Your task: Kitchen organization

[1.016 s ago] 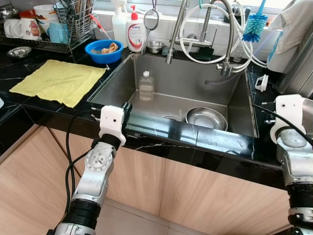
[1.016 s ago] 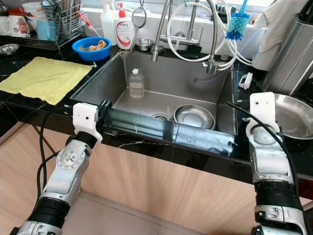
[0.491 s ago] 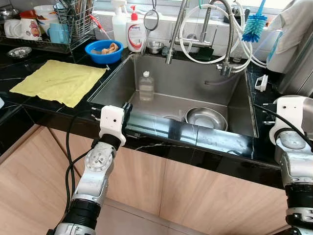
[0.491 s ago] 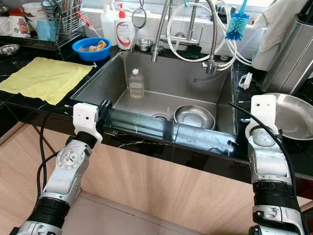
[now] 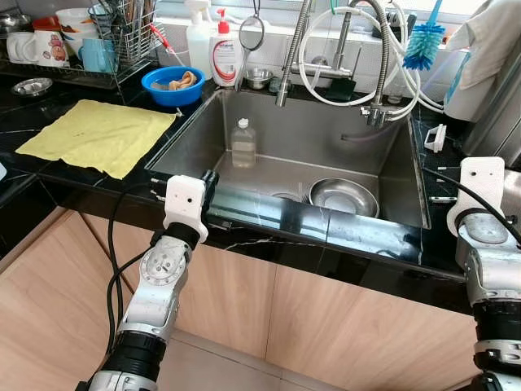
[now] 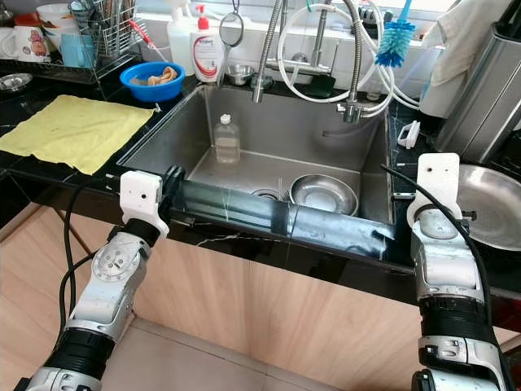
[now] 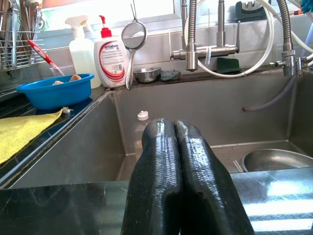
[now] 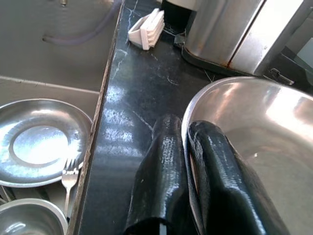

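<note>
On the black counter right of the sink (image 5: 326, 130) rests a large steel bowl (image 8: 254, 122). My right gripper (image 8: 186, 122) is shut on its near rim, one finger inside and one outside. My left gripper (image 7: 174, 125) is shut and holds nothing; it hovers at the sink's front edge, pointing into the basin. In the sink stand a clear plastic bottle (image 5: 243, 142) and a smaller steel bowl (image 5: 343, 196). A steel plate (image 8: 39, 142) and a fork (image 8: 70, 178) lie there too.
A yellow cloth (image 5: 99, 134) is spread on the left counter. Behind it are a blue bowl (image 5: 172, 85), a soap bottle (image 5: 225, 50) and a dish rack (image 5: 98, 49) with mugs. Tap hoses (image 5: 358, 49) hang over the sink. A steel appliance (image 8: 230, 34) stands behind the large bowl.
My right wrist has shifted very slightly at the large bowl's rim. The left arm has stayed put.
</note>
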Controlling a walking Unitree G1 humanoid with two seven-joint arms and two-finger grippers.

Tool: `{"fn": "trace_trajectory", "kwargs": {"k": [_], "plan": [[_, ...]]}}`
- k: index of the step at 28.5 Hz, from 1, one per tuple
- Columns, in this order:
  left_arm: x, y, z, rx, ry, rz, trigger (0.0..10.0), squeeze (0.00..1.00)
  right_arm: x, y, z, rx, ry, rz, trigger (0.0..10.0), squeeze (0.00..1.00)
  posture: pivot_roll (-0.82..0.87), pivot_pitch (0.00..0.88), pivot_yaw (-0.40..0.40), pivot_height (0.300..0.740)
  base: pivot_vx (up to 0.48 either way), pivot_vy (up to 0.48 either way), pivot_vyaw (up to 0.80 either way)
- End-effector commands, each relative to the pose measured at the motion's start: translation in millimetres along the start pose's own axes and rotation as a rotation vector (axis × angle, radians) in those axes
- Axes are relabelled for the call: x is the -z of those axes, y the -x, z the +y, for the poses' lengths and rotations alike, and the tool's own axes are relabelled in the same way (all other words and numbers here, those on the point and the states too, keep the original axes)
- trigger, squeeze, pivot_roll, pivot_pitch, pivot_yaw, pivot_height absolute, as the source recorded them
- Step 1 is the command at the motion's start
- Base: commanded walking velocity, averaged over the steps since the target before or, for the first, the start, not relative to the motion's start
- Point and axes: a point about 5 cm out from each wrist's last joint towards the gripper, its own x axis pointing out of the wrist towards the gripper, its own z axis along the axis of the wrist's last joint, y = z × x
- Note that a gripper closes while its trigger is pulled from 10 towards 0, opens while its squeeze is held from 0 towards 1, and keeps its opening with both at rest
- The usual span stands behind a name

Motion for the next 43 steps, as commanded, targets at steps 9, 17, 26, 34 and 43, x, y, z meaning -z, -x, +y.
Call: {"fn": "trace_trajectory", "kwargs": {"k": [9,17,26,34,43], "plan": [[-4,-3.5,1.3,0.006,-0.016,-0.006,10.0,0.0,-15,1.1,2.8,-0.017,-0.043,-0.056,0.0,0.0,0.09,0.0,-0.002,0.74,0.0,0.0,0.0],[-4,-3.4,1.0,0.004,-0.013,-0.005,10.0,0.0,-65,19.2,32.8,-0.222,-0.118,-0.292,0.0,0.0,0.09,0.0,-0.003,0.74,0.0,0.0,0.0],[-3,-3.3,-1.0,-0.004,-0.006,-0.007,10.0,0.0,-94,40.7,74.2,-0.566,-0.04,-0.555,10.0,0.0,0.09,0.0,-0.015,0.74,0.0,0.0,0.0],[-3,-2.1,-1.0,-0.014,-0.006,-0.013,10.0,0.0,-88,22.3,88.0,-0.684,-0.149,-0.516,10.0,0.0,0.1,0.0,-0.027,0.74,0.0,0.0,0.0],[-4,-2.3,0.2,-0.014,-0.01,-0.016,10.0,0.0,-69,-0.2,93.9,-0.627,-0.212,-0.386,10.0,0.0,0.11,0.0,-0.026,0.74,0.0,0.0,0.0]]}}
